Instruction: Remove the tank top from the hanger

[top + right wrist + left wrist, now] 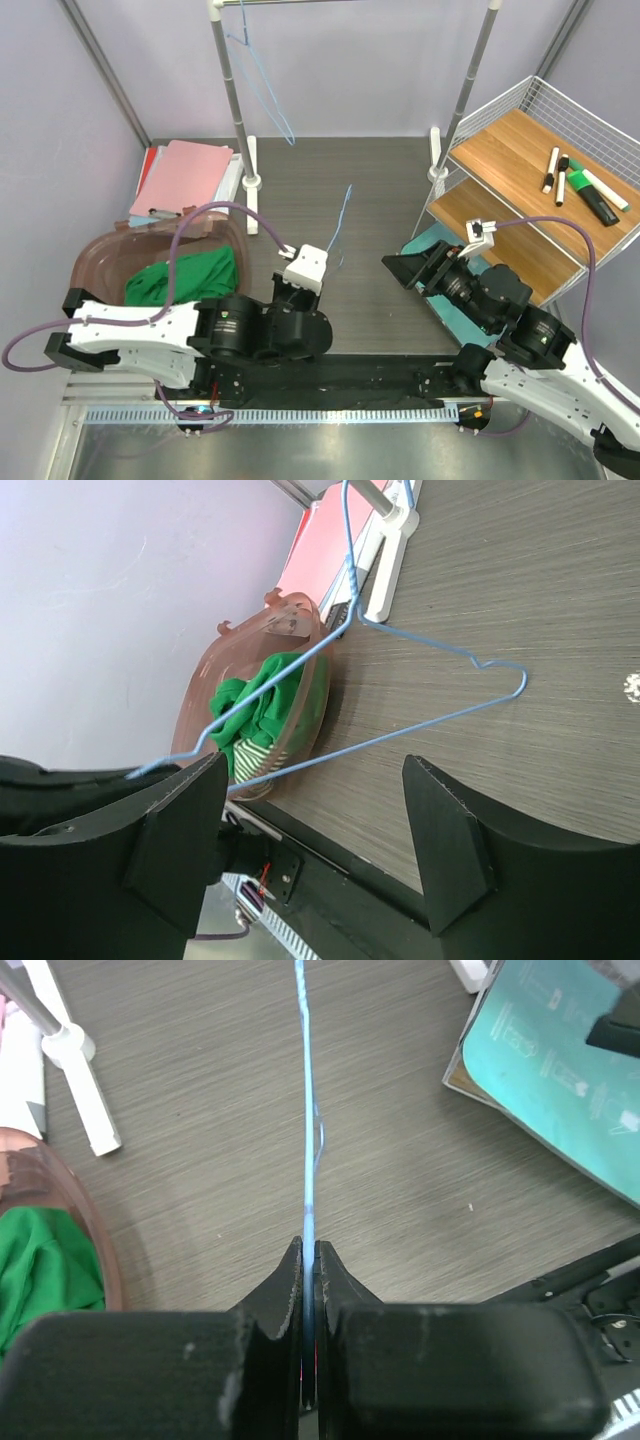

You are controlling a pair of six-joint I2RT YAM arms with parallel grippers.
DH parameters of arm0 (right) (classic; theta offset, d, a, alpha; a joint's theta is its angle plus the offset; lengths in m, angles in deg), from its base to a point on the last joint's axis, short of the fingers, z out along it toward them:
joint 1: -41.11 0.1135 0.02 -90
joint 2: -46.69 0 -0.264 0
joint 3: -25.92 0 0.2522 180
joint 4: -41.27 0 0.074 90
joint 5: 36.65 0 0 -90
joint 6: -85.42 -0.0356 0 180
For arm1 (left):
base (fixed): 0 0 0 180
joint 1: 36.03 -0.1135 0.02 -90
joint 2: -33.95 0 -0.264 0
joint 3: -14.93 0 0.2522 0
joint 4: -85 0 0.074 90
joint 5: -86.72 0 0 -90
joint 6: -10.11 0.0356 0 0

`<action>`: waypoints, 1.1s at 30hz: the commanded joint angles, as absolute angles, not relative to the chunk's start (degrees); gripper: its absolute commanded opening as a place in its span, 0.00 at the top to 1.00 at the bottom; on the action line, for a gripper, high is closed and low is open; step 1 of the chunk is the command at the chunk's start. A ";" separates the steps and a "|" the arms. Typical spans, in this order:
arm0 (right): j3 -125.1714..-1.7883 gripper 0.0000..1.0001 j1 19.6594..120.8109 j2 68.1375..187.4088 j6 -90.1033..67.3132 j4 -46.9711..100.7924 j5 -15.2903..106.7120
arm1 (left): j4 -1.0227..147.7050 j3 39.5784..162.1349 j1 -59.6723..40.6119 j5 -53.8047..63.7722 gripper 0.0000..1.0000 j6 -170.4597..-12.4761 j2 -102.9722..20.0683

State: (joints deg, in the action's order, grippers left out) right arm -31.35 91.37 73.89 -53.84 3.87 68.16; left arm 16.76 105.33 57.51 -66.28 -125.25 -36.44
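The left arm is held raised above the near edge of the bench (380,180), its wrist turned away from the base toward the clothes rack (228,90). The left claw (308,1252) is pinched shut on one end of the blue wire hanger (305,1110), whose wire runs straight out from between the jaws, edge-on to the left wrist camera. The hanger is bare. The green tank top (185,278) lies bunched in the brown basket (100,255) at the left side of the bench, just beside the left arm's elbow and apart from the hanger. The right arm reaches in from the right corner, held well above the bench and angled toward the middle, over a teal sheet (425,245) next to the wire shelf (520,150). The right claw (315,770) stands wide open and holds nothing — its jaws frame the hanger from a distance without touching it. A second blue hanger (262,85) hangs on the rack.
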 commanded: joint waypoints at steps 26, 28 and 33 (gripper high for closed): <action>-31.09 0.24 91.47 67.00 -53.62 0.26 69.79 | 48.20 116.66 42.46 -61.28 1.00 -92.56 -32.65; -31.09 0.24 91.47 66.99 -53.97 -0.09 69.70 | 52.14 118.51 41.85 -62.42 1.00 -90.27 -33.98; -31.26 0.23 91.56 66.38 -54.76 -0.88 69.61 | 61.55 120.79 38.42 -64.28 1.00 -82.97 -37.32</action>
